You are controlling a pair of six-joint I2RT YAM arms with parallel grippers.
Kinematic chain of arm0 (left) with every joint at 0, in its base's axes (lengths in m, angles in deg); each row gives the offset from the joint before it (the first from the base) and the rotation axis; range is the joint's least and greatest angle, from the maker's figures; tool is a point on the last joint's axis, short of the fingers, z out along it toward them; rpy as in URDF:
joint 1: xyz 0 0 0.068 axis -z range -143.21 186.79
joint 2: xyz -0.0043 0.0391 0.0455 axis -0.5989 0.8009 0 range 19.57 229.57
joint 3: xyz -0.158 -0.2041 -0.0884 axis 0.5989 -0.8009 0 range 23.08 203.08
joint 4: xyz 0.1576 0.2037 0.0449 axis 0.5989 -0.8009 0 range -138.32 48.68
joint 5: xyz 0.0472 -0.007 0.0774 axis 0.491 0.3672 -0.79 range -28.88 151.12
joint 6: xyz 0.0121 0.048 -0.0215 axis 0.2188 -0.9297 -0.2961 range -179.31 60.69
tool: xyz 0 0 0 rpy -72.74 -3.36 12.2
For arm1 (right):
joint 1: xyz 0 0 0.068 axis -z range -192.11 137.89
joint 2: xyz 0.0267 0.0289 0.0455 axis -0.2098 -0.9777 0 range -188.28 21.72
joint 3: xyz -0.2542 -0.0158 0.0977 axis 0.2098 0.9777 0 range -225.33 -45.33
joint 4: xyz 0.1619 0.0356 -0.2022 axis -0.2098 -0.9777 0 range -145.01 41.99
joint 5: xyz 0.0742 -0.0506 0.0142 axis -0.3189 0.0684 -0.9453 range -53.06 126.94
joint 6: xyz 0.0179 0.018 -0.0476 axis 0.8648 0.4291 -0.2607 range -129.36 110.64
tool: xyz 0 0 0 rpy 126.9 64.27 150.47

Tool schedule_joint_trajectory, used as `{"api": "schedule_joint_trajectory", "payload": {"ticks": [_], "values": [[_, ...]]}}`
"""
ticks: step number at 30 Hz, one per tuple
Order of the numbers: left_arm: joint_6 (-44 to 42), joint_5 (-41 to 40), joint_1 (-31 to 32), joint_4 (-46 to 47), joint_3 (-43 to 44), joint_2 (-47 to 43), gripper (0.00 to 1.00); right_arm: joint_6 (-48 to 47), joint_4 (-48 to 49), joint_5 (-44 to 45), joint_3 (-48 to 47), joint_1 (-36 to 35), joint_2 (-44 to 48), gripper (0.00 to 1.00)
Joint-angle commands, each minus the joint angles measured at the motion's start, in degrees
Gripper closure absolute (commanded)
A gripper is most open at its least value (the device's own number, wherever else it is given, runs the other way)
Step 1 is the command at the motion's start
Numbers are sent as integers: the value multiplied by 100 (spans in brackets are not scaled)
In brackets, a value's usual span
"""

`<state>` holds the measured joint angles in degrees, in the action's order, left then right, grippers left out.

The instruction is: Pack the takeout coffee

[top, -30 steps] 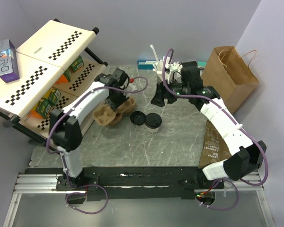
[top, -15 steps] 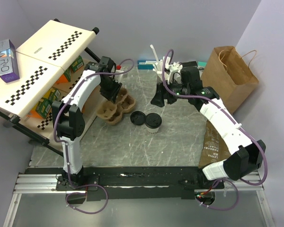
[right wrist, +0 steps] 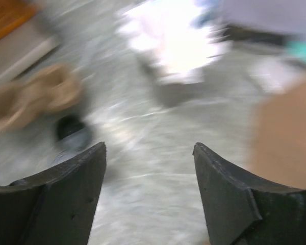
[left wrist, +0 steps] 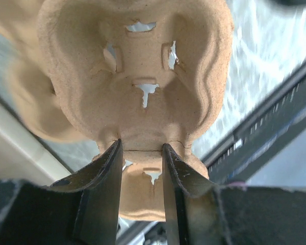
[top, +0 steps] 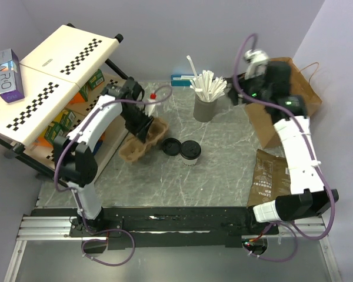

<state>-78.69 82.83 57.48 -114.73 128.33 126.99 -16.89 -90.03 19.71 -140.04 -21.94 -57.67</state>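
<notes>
On the grey veined table (top: 182, 188), read from left: a slanted shelf (top: 59, 59) with checkered panels stands at the edge; beside it the left gripper (left wrist: 141, 150) has its fingers drawn narrow, pinching the central ridge of the brown pulp carrier (top: 135, 147), a moulded, matt, fibrous tray of rounded pockets with cut slots. The carrier is clear of the tabletop. Just right of it lies a loose black disc (top: 171, 146), seemingly a spare lid, touching or nearly touching the paper cup (top: 190, 158), which stands upright near the table's middle: white, tapered, smooth-walled, capped by its glossy round black lid (top: 190, 148). The cup's long axis is vertical, and it lies to the right of the left fingers, near them. Behind it stands a dark grey cup of white sticks (top: 205, 109). The right gripper (right wrist: 150, 168), fingers spread wide on nothing, hangs high by the creased brown paper bag (top: 294, 97), well apart from the cup; a flat brown pouch (top: 269, 176) lies below. The left arm is nearer but occupied, so seating the cup probably requires bringing a pocket alongside it or lowering the free right arm
</notes>
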Motion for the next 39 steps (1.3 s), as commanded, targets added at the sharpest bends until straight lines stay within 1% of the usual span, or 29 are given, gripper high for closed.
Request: {"api": "schedule_joint_trajectory", "payload": {"ticks": [1, 5, 7, 9, 12, 13, 14, 16, 21, 22, 24, 25, 27, 29, 30, 32, 33, 35, 36, 37, 38, 39], "values": [[-348, -255, 225, 256, -882, -844, 99, -494, -482, 1105, -758, 727, 47, 26], [-444, -396, 383, 590, -1584, -1240, 99, -855, -255, 1845, -522, 894, 283, 27], [-540, -309, 445, 652, -1823, -1521, 99, -1038, -88, 2134, -356, 956, 372, 27], [-725, -264, 550, 757, -2209, -1827, 99, -1189, 44, 2311, -232, 1262, 434, 26], [-962, -501, 726, 1081, -2903, -2188, 99, -1356, 27, 2330, -275, 1553, 293, 25], [-989, -615, 752, 1239, -3279, -2268, 99, -1417, 10, 2321, -319, 1710, 250, 25], [-1024, -807, 813, 1354, -3440, -2330, 99, -1435, -51, 2295, -345, 1764, 136, 24], [-1007, -932, 849, 1715, -3808, -2453, 99, -1576, -70, 2312, -346, 1870, 39, 23], [-901, -1222, 928, 2277, -4258, -2603, 99, -1936, 176, 2444, -187, 2028, -173, 20], [-806, -1301, 963, 2496, -4372, -2612, 97, -1971, 211, 2435, -161, 2107, -199, 19], [-778, -1398, 972, 2603, -4460, -2620, 90, -2059, 299, 2427, -187, 2169, -269, 19], [-752, -1407, 981, 2656, -4513, -2594, 79, -2086, 317, 2444, -214, 2195, -330, 19], [-743, -1354, 990, 2621, -4531, -2542, 66, -2156, 335, 2444, -275, 2248, -410, 19], [-717, -1301, 990, 2568, -4496, -2550, 60, -2182, 317, 2418, -345, 2283, -506, 18], [-708, -1214, 999, 2551, -4452, -2576, 54, -2217, 361, 2418, -354, 2301, -533, 18], [-725, -1100, 999, 2516, -4373, -2673, 48, -2322, 431, 2409, -320, 2327, -551, 18], [-725, -951, 999, 2498, -4277, -2699, 42, -2349, 449, 2392, -311, 2336, -551, 18], [-743, -775, 999, 2419, -4145, -2691, 36, -2332, 397, 2330, -354, 2345, -568, 18], [-717, -748, 999, 2410, -4066, -2682, 27, -2306, 335, 2312, -363, 2345, -560, 18], [-708, -730, 999, 2366, -4004, -2586, 25, -2262, 309, 2277, -372, 2345, -542, 17], [-690, -721, 999, 2296, -3934, -2533, 15, -2236, 300, 2260, -381, 2345, -542, 18], [-656, -608, 990, 2287, -3759, -2489, 8, -2201, 265, 2216, -381, 2345, -507, 17]]}}
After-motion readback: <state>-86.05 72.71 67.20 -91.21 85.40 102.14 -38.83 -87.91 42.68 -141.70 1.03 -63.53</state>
